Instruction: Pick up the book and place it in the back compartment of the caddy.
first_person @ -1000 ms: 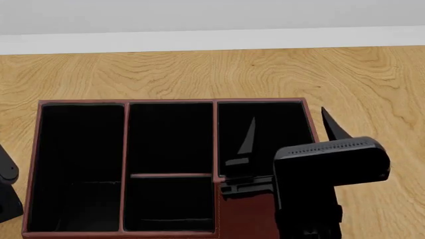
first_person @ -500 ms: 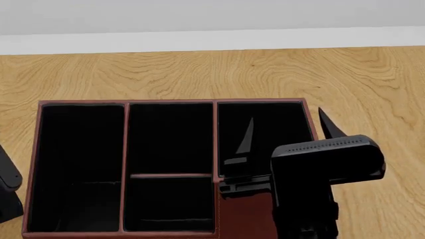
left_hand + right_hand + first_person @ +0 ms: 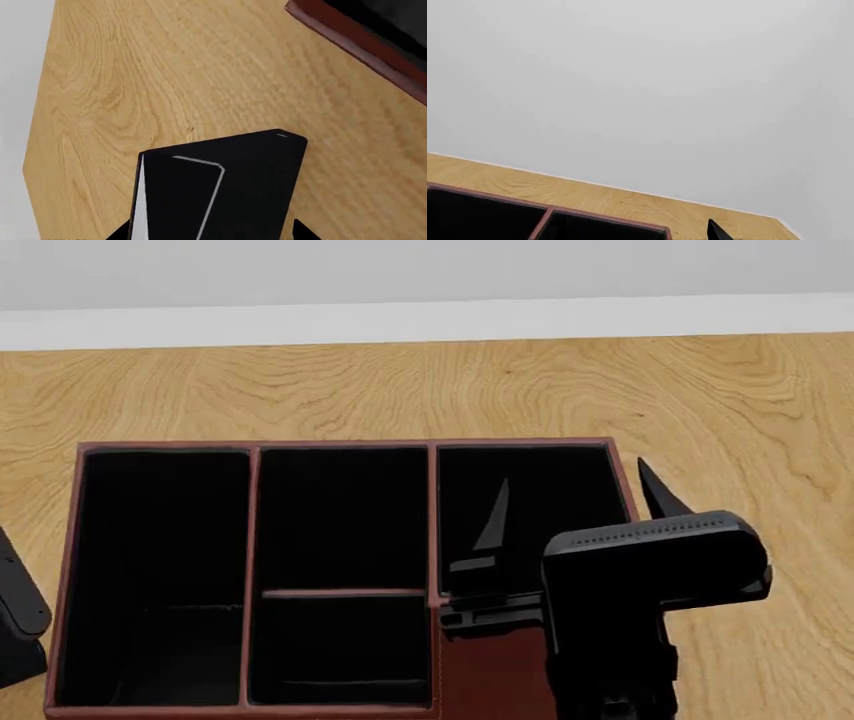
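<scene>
In the left wrist view the book (image 3: pixel 220 195) is a dark flat slab with a white strip along one side, over the wooden table. My left gripper (image 3: pixel 210 234) is open; its two fingertips (image 3: pixel 300 231) show on either side of the book, and a sliver of wood shows beside one of them. The head view shows only a bit of the left arm (image 3: pixel 16 615), left of the dark red caddy (image 3: pixel 347 444); part of the book shows below the arm. The back compartment (image 3: pixel 340 645) is the middle cell behind the small black one. My right gripper (image 3: pixel 577 502) is open over the caddy's right cell and rim.
The wooden table (image 3: pixel 400 390) runs back to a pale wall. In the left wrist view the table's edge (image 3: pixel 40 125) lies close by and a corner of the caddy (image 3: pixel 360 40) shows. The right wrist view shows mostly wall and the caddy's far rim (image 3: pixel 600 216).
The right gripper has drifted slightly left over the caddy. The left arm's visible part has shifted a little lower at the head view's edge.
</scene>
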{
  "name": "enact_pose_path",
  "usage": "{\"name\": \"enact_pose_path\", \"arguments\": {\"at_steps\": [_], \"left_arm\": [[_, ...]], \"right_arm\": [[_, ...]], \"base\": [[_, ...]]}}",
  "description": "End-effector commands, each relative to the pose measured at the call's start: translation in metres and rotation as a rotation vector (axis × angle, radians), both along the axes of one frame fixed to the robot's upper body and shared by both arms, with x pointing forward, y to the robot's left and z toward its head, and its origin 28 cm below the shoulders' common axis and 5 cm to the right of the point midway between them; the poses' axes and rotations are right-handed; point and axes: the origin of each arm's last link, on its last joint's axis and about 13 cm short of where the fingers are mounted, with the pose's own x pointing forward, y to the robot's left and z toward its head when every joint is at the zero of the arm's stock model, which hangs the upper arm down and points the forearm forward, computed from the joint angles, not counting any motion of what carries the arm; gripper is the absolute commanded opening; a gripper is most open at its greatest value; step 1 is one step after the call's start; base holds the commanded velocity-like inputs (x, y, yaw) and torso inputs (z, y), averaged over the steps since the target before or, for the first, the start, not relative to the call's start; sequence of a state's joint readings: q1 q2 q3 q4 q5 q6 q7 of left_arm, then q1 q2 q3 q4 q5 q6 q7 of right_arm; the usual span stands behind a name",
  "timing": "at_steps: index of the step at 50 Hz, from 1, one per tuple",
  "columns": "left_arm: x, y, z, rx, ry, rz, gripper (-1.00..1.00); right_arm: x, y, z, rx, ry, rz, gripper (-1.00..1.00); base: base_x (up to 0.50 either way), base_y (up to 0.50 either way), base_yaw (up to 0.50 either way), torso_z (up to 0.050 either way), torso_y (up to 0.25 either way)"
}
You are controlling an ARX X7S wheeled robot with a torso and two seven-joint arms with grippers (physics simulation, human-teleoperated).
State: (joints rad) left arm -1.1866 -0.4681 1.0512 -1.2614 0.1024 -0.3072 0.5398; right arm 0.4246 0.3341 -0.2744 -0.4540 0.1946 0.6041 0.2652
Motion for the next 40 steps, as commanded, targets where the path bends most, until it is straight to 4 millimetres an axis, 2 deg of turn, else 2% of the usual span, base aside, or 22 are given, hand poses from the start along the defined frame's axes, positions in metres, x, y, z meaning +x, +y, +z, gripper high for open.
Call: {"name": "enact_pose_path", "arguments": {"at_steps": [1, 6, 7, 12, 23, 30, 40], "left_arm": [[-0.019, 0.008, -0.031, -0.135, 0.123, 0.096, 1.00], [-0.021, 0.006, -0.037, -0.132, 0.147, 0.103, 1.00], [-0.021, 0.006, -0.037, -0.129, 0.145, 0.101, -1.00], [-0.023, 0.003, -0.044, -0.125, 0.151, 0.100, -1.00], [-0.020, 0.005, -0.040, -0.115, 0.050, 0.091, -1.00], [-0.011, 0.003, -0.025, -0.096, -0.051, 0.054, -1.00], [-0.004, 0.010, -0.001, -0.048, -0.092, 0.037, -1.00]], "right_arm": [[0.000, 0.000, 0.000, 0.001, 0.001, 0.001, 1.00], [0.001, 0.000, -0.002, 0.002, 0.004, 0.002, 1.00], [0.001, 0.001, -0.001, 0.001, 0.003, 0.002, 1.00], [0.001, 0.001, -0.002, 0.002, 0.005, 0.003, 1.00], [0.001, 0.002, -0.002, 0.004, 0.005, 0.006, 1.00], [0.000, 0.000, -0.002, 0.007, 0.002, 0.005, 1.00], [0.000, -0.001, -0.002, 0.016, -0.010, 0.012, 1.00]], "base": [[0.00, 0.00, 0.00, 0.000, 0.000], [0.00, 0.00, 0.00, 0.000, 0.000], [0.00, 0.00, 0.00, -0.011, 0.000], [0.01, 0.00, 0.00, -0.007, 0.000], [0.01, 0.00, -0.01, -0.009, 0.000], [0.01, 0.00, -0.01, -0.009, 0.000], [0.01, 0.00, -0.01, -0.008, 0.000]]}}
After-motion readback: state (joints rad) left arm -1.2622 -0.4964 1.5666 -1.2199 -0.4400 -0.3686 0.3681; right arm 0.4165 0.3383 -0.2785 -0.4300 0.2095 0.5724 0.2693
